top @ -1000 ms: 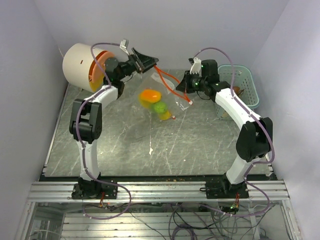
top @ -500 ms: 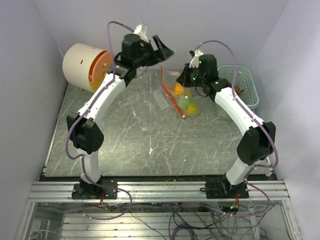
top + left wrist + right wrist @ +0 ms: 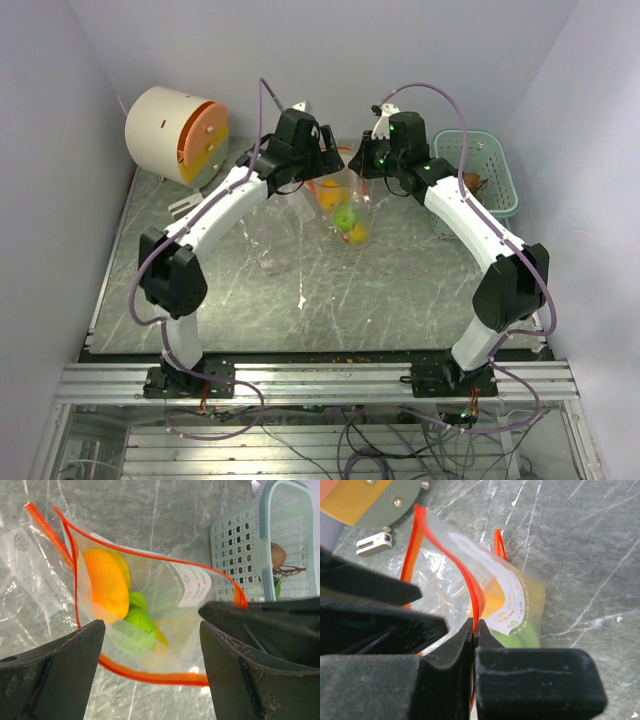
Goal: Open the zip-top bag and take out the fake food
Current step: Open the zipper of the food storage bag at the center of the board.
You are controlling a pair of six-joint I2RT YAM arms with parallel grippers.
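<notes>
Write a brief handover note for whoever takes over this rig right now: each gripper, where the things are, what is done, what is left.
Right gripper: shut on the zip strip, holding the bag up.
Left gripper: open, empty, poised over the bag's mouth.
Food: orange and green pieces inside the bag. A brown piece lies in the basket.
Done: bag open.
Left: take the food out.

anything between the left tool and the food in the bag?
Nothing visible. The mouth of the zip-top bag gapes under the open left tool, fake food exposed inside. The right tool pinches the zip strip off to one side.
</notes>
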